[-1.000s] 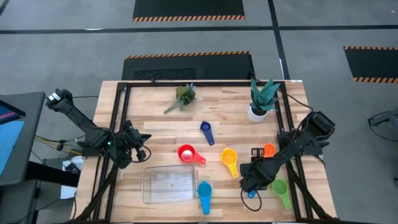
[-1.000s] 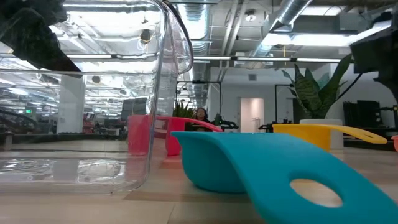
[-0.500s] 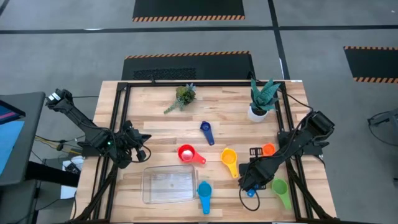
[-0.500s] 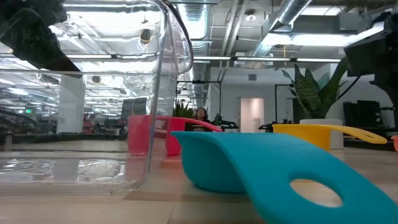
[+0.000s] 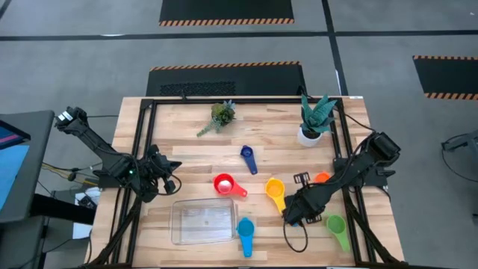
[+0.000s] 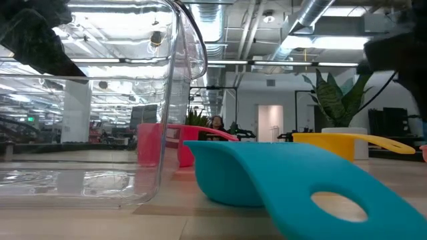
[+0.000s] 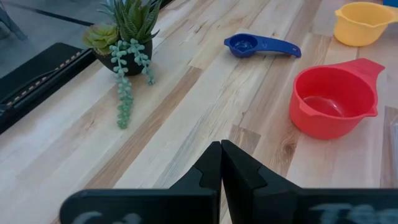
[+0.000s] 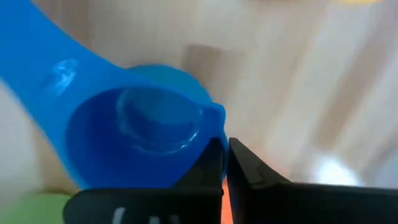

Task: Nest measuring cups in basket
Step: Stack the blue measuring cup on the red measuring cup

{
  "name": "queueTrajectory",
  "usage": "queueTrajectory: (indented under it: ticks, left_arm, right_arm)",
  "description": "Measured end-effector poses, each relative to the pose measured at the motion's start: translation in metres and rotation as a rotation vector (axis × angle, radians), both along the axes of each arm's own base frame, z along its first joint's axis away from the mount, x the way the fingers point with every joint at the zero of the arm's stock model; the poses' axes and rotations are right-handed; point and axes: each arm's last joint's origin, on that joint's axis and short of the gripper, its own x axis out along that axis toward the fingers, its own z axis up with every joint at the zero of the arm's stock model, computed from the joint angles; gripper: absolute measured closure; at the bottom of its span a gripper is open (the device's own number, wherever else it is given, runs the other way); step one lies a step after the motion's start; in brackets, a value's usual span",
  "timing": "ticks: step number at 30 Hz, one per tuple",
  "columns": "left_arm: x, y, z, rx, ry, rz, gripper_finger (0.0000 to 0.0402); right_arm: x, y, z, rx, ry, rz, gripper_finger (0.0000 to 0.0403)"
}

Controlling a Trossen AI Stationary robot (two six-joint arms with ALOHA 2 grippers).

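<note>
none nested yet, by the look of it: clear basket (image 5: pixel 202 222) empty at the counter's (image 5: pixel 187 142) near edge. red (image 5: pixel 223 184), yellow (image 5: pixel 274 188), light blue (image 5: pixel 245 229), green (image 5: pixel 335 224), orange (image 5: pixel 323 179) and dark blue (image 5: pixel 247 153) cups scattered loose. right end effector (image 8: pixel 224 163) clenched on a blue cup (image 8: pixel 134 140), right of the basket. left end effector (image 7: pixel 221 163) closed empty, waiting left of the basket.

- blue cup (image 8: pixel 134 140): right wrist view only, blurred, handle cut by frame edge; in high view hidden under right gripper (image 5: pixel 293 217).
- green cup (image 8: pixel 25 207): sliver at frame corner, rest cut off.
- light blue cup (image 6: pixel 280 183): low view, handle cut by bottom edge.
- basket (image 6: pixel 100 100): low view, left part out of frame.
- orange cup (image 5: pixel 322 178): partly hidden by right arm.
- person (image 6: pixel 215 123): low view, too small to tell.
</note>
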Motion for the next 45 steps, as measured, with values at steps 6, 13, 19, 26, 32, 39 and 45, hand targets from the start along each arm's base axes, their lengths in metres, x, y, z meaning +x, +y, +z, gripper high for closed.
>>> queueTrajectory:
  ticks: [6, 13, 19, 26, 32, 39, 45]
  left_arm:
    - [0.000, 0.000, 0.000, 0.000, 0.000, 0.000, 0.0401]
    - [0.000, 0.000, 0.000, 0.002, 0.002, -0.001, 0.0401]
    - [0.000, 0.000, 0.000, 0.014, 0.009, -0.010, 0.0401]
    - [0.000, 0.000, 0.000, 0.017, 0.012, -0.012, 0.0401]
    - [0.000, 0.000, 0.000, 0.025, 0.016, -0.017, 0.0401]
    - [0.000, 0.000, 0.000, 0.026, 0.018, -0.017, 0.0401]
    - [0.000, 0.000, 0.000, 0.027, 0.019, -0.017, 0.0401]
  right_arm:
    - [0.023, -0.017, 0.053, -0.138, 0.004, 0.163, 0.0395]
    - [0.058, -0.049, 0.111, -0.240, -0.110, 0.317, 0.0398]
    - [0.079, -0.087, 0.125, -0.244, -0.004, 0.687, 0.0398]
    - [0.118, -0.096, 0.128, -0.368, -0.137, 1.031, 0.0398]
    - [0.145, -0.091, 0.113, -0.409, -0.170, 1.225, 0.0398]
    - [0.166, -0.083, 0.099, -0.490, -0.126, 1.428, 0.0398]
    - [0.175, -0.074, 0.104, -0.442, -0.210, 1.549, 0.0398]
